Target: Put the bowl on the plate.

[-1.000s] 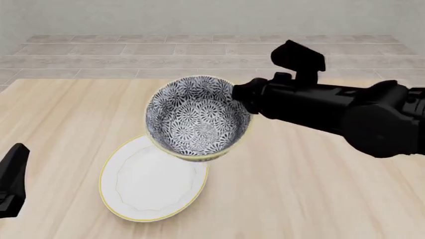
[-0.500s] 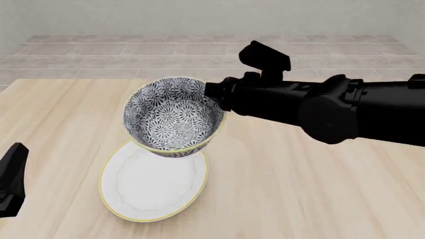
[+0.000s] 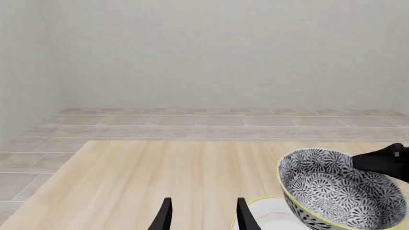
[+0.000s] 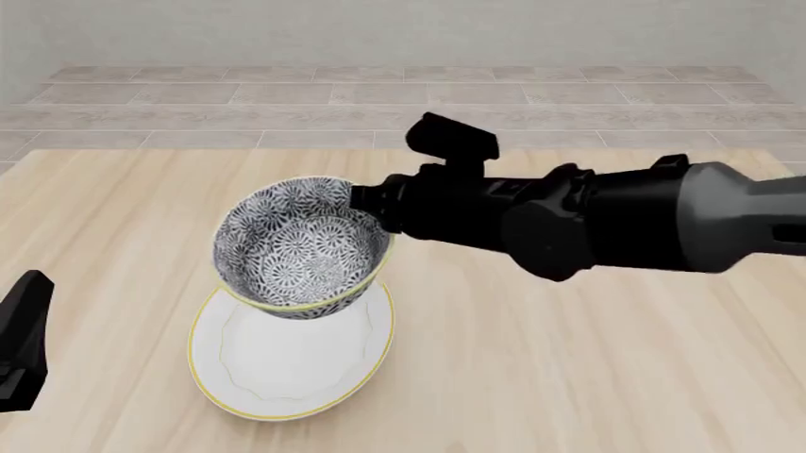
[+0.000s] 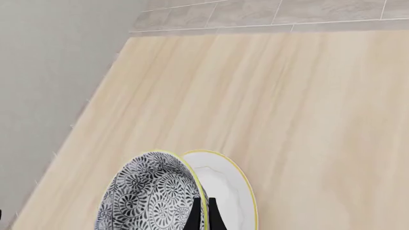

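Front view first: we've got the bowl [image 4: 300,250] pinched at its right rim by the right gripper [image 4: 372,209], and over the last second it's slid left and nearer, plus dropped a fair bit. A second ago it hung off the far-right edge of the plate [image 4: 283,368]; now it sits over the plate's far half, tilted a little toward us. We can't tell whether its base is already touching or just barely above the plate, it's that close. The near part of the plate is still showing bare.

Right wrist view backs up the grip: two fingertips [image 5: 193,218] clamped either side of the bowl's [image 5: 150,194] rim, with the plate [image 5: 227,189] right beside and under it.

Our left gripper [image 4: 23,340] is parked at the near-left edge, well apart from everything, and hasn't budged. In the left wrist view its fingers [image 3: 164,213] stand spread with nothing between them.

So we reckon we're nearly there. What's left is probably a touch more travel toward us to centre it, level it out, lower, let go. Releasing while it's tilted could make it rock or slide off-centre.
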{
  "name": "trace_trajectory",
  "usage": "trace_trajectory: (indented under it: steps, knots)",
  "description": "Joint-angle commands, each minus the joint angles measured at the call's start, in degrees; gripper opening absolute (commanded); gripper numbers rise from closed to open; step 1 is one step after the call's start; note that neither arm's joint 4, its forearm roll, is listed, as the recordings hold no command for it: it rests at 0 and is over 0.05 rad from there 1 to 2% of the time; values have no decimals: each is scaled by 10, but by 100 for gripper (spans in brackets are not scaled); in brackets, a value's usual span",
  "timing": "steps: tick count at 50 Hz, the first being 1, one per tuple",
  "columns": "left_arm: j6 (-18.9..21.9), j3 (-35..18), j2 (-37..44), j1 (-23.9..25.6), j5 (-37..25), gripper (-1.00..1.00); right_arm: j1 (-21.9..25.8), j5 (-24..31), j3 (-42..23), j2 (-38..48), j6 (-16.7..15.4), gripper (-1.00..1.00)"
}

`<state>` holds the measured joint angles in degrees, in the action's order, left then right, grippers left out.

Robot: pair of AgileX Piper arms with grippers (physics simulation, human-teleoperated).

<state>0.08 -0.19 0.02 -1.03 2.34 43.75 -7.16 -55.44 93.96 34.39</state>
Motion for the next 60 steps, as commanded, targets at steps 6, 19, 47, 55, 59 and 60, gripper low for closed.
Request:
trace_trajectory:
  steps: [6, 19, 47, 55, 59, 60]
  knots:
    - [0, 0, 0, -2, 0, 100, 16, -17, -16, 48, 2, -100]
    - [0, 0, 0, -1, 0, 100, 22, -40, -15, 81, 10, -100]
    - [0, 0, 0, -2, 3, 100, 32, -63, -9, 116, 19, -100]
    - [1, 0, 0, -1, 3, 100, 37, -73, -7, 121, 23, -100]
    - [0, 0, 0, -1, 4, 100, 38, -79, -6, 128, 24, -100]
    - [0, 0, 0, 0, 4, 100, 39, -80, -6, 129, 24, -100]
